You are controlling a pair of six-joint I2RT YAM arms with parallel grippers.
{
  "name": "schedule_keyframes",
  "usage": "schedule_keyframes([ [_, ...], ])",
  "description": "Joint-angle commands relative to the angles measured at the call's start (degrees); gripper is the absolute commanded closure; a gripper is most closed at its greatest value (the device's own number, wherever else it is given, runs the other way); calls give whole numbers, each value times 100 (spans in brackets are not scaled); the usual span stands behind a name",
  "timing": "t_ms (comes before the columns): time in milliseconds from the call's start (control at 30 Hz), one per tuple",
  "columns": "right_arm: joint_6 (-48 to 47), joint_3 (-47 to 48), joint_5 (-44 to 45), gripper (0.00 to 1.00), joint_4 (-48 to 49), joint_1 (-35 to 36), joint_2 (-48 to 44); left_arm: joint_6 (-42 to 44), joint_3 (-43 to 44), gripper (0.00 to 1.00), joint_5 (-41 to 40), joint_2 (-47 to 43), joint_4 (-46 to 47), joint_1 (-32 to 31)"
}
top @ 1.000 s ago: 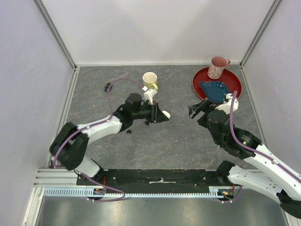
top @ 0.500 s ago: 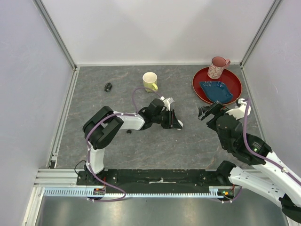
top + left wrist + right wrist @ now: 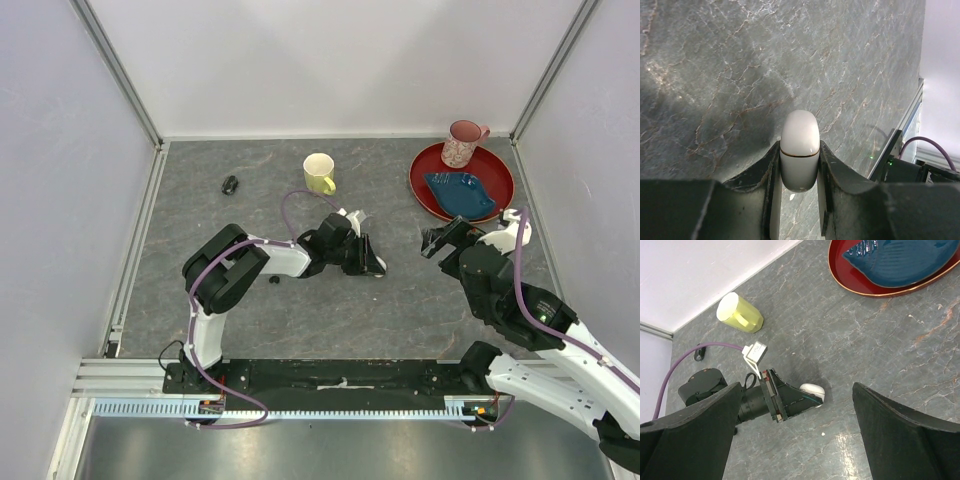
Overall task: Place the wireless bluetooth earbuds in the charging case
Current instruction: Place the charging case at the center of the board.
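Grey veined stone-look tabletop. My left claw pinches the charging case: glossy white, rounded pill shape, thin gold seam, lid closed; my right claw is spread wide.

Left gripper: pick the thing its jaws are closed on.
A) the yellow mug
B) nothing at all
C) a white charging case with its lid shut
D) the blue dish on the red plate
C: in the left wrist view the left gripper has both fingers pressed against the sides of the white charging case, whose lid seam shows as a thin closed line.
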Motion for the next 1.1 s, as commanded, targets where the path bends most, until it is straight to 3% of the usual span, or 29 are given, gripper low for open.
schedule_keyframes([
  [0,-81,57,-1,2,10,2,-43,-102,2,74,-241,-57,-54,-28],
  [667,-36,-92,60,2,10,2,-262,408,-191,64,-681,-426,-652,-45],
  [767,-37,-110,51,2,10,-6,-289,470,-200,57,-681,-461,-696,-37],
  [1067,-45,-136,60,2,10,-6,-333,663,-279,56,-979,-733,-1020,-45],
])
